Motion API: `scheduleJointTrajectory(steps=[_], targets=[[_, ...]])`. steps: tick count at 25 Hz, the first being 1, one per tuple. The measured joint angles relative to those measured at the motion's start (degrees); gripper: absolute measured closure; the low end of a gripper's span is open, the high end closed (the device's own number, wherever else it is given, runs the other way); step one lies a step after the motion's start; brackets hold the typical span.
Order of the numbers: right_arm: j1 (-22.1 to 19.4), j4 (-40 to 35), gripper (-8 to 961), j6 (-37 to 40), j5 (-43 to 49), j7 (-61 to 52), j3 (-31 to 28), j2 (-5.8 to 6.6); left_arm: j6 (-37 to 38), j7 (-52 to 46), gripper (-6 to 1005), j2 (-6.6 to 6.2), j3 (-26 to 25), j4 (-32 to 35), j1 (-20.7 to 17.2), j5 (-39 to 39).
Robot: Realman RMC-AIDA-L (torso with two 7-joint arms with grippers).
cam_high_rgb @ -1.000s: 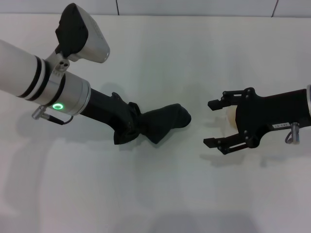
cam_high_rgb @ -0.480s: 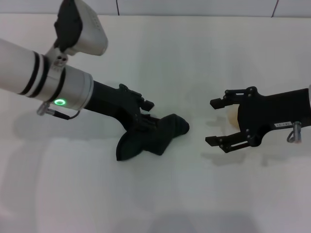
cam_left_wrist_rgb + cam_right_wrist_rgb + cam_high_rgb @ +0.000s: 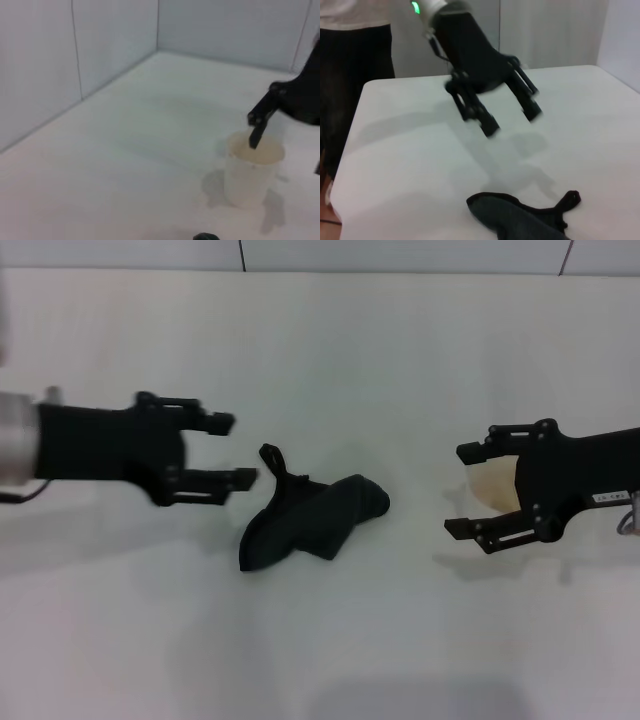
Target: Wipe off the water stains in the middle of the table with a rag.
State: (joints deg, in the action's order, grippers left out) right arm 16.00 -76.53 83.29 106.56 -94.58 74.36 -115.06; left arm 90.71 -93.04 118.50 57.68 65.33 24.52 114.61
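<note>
The dark green-black rag (image 3: 312, 519) lies crumpled on the white table (image 3: 330, 360) near the middle, its loop tail pointing towards my left gripper. My left gripper (image 3: 238, 450) is open and empty, just left of the rag and apart from it. The right wrist view shows that gripper (image 3: 514, 122) above the table with the rag (image 3: 520, 218) below it. My right gripper (image 3: 459, 490) is open on the right, its jaws on either side of a white paper cup (image 3: 495, 486). No orange-brown water stains show; they may be under the rag.
The left wrist view shows the paper cup (image 3: 251, 170) standing on the table with a finger of the right gripper (image 3: 260, 127) over its rim. Grey walls meet the table's far edge (image 3: 400, 270).
My left gripper has let go of the rag and drawn back to the left. The rag now lies loose on the table. My right gripper has shifted slightly right.
</note>
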Motion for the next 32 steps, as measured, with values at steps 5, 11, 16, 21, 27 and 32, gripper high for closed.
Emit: scheduleJointTrajectory(steps=[5, 11, 16, 21, 27, 32], targets=[[0.0, 3.1, 98, 0.1, -2.4, 2.9, -0.2, 0.01, 7.6, 8.5, 281, -0.2, -7.1, -0.6, -3.7, -0.3], [-0.1, 9.5, 98, 0.4, -6.7, 8.9, -2.0, 0.01, 14.0, 13.9, 283, -1.57, -11.8, -0.7, -7.1, -0.5], [0.4, 14.3, 98, 1.4, -9.2, 12.2, -4.8, 0.08, 15.7, 15.4, 283, -2.09, -13.7, -0.7, -8.3, -0.5], [0.4, 15.0, 98, 2.8, -9.7, 12.8, -6.8, 0.06, 15.8, 16.6, 283, -2.18, -13.7, -1.0, -8.6, -0.5], [-0.2, 18.0, 98, 2.9, -15.0, 19.2, -7.4, 0.02, 15.4, 17.5, 283, -2.23, -13.9, -3.3, -8.6, -0.3], [-0.2, 18.7, 98, 3.1, -15.8, 19.9, -8.0, 0.06, 15.2, 17.4, 283, -2.23, -13.9, -4.3, -8.1, -0.4]])
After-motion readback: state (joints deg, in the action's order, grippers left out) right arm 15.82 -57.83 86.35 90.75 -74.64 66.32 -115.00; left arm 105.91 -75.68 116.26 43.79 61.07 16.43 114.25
